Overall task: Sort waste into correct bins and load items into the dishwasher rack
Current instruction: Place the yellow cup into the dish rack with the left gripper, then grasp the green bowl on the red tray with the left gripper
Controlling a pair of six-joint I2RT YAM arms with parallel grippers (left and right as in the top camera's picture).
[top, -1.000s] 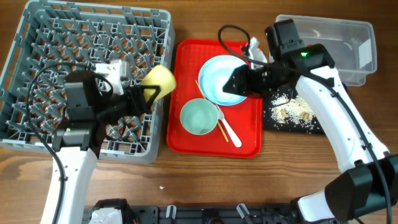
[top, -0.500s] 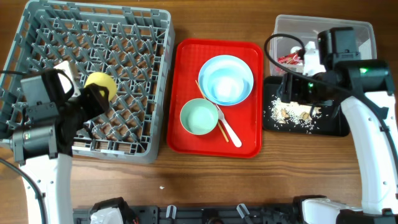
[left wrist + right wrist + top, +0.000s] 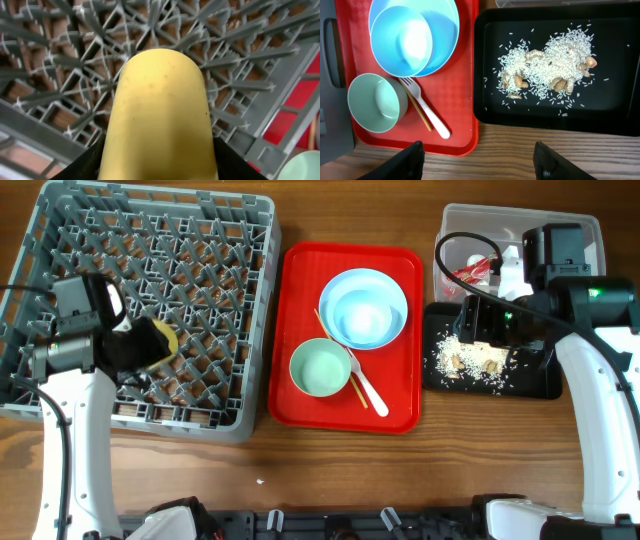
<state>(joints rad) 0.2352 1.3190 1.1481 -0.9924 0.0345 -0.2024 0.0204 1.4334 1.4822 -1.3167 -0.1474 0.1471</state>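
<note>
Yellow cup (image 3: 158, 345) sat slightly lower in frame than half a second earlier, left jaws clamped round it over dishwasher rack (image 3: 200, 240), left side. Right jaws spread wide, empty, above black tray (image 3: 530, 380) holding rice scraps (image 3: 545, 65).

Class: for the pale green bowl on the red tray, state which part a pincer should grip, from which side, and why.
Probably grip its rim from above, on the side toward the rack: the pale green bowl sits upright, mouth open, and the fork crowds the opposite edge.
</note>
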